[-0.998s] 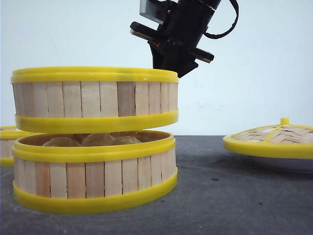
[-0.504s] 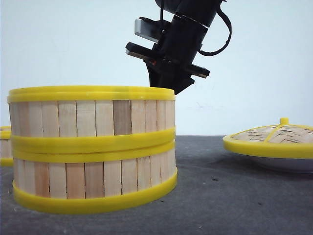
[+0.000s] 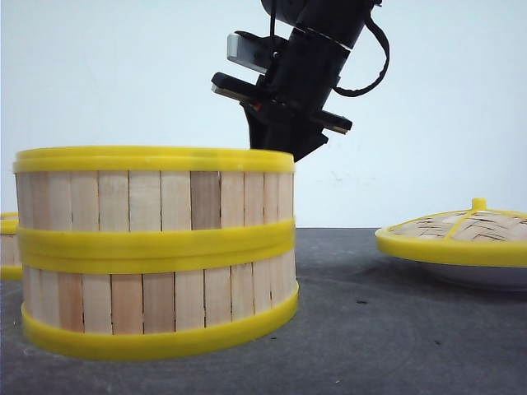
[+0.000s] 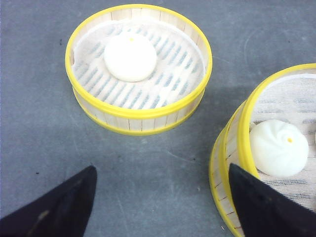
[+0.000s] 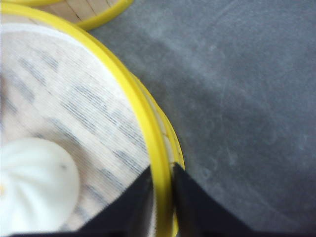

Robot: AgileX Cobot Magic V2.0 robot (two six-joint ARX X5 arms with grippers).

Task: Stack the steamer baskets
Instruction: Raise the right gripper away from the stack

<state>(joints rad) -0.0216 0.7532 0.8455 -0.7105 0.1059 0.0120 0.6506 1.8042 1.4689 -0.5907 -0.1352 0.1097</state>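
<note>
Yellow rims meet where 1 steamer basket sits squarely on another: the top basket [image 3: 155, 189] rests on the bottom basket [image 3: 156, 300] at the near left of the grey tabletop [image 3: 395, 329], their walls of pale wooden slats lined up. The right hand [image 5: 162, 185] pinches the top basket's rim between its 2 black fingers [image 5: 190, 202], 1 inside and 1 outside the wall, with almost no gap around the rim. Inside that basket a white bun [image 5: 34, 182] lies on a cloth liner. The left hand [image 4: 160, 197] hangs above the tabletop with its fingers spread wide and nothing between them; 1 finger overlaps the stack's edge in the left wrist view. Near it stands the third basket [image 4: 138, 69], apart from the stack, holding 1 white bun [image 4: 130, 57]. At the right of the tabletop a woven domed lid [image 3: 457, 234] rests on a white plate [image 3: 486, 276]
</note>
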